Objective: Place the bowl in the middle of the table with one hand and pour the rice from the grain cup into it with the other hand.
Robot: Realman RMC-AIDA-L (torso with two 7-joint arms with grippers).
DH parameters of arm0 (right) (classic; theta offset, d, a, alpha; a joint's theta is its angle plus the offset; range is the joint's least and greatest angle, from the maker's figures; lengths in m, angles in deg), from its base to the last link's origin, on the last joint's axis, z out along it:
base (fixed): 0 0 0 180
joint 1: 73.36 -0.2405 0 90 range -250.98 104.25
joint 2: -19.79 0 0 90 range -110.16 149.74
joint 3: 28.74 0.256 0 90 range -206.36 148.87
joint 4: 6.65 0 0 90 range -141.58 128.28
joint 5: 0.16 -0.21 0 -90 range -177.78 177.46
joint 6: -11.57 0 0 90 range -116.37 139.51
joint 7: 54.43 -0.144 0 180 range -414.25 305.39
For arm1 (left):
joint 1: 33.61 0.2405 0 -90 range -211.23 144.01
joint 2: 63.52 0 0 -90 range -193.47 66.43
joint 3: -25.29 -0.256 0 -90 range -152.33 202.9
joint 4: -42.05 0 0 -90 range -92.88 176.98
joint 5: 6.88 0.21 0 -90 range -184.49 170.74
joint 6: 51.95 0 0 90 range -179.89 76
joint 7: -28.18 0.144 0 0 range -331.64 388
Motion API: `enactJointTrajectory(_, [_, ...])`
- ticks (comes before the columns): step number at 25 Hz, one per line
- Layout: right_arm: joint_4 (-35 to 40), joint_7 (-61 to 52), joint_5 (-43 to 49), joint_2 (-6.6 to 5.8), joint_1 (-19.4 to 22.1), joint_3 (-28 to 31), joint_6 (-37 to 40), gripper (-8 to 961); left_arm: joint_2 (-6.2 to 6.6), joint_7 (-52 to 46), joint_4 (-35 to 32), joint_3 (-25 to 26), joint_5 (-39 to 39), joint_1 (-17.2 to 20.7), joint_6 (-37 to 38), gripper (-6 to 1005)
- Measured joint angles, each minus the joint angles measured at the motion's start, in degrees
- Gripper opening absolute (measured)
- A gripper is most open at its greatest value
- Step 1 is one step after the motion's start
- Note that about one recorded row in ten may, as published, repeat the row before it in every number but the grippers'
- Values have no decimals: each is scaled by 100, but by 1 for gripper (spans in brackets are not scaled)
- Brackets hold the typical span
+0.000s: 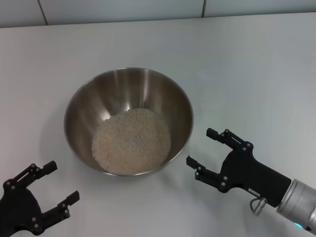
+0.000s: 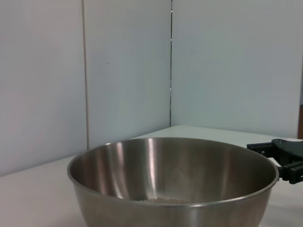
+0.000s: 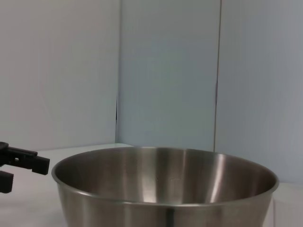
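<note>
The steel bowl (image 1: 128,84) stands near the middle of the white table (image 1: 247,64). A mound of pale rice (image 1: 131,140) fills its bottom. My left gripper (image 1: 52,185) is open and empty at the front left, a short way from the bowl. My right gripper (image 1: 201,148) is open and empty just right of the bowl's rim. The grain cup is out of view. The bowl also shows in the left wrist view (image 2: 173,179), with a strip of rice (image 2: 161,200) inside, and in the right wrist view (image 3: 161,184).
Pale wall panels (image 1: 123,9) run along the table's far edge. In the left wrist view the right gripper (image 2: 284,158) shows beyond the bowl. In the right wrist view the left gripper (image 3: 14,165) shows beside the bowl.
</note>
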Motion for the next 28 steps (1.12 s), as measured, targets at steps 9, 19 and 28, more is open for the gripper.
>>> enactJointTrajectory(9, [-16, 6, 67, -18, -3, -7, -34, 796, -8, -37, 0, 1, 0, 15, 3, 814])
enactJointTrajectory(19, [-21, 13, 97, -16, 34, -67, 2, 794, -8, -42, 0, 14, 0, 18, -6, 815])
enactJointTrajectory(28, [-24, 14, 136, -13, 44, -69, 15, 795, -21, -41, -27, 5, 0, 15, 0, 814])
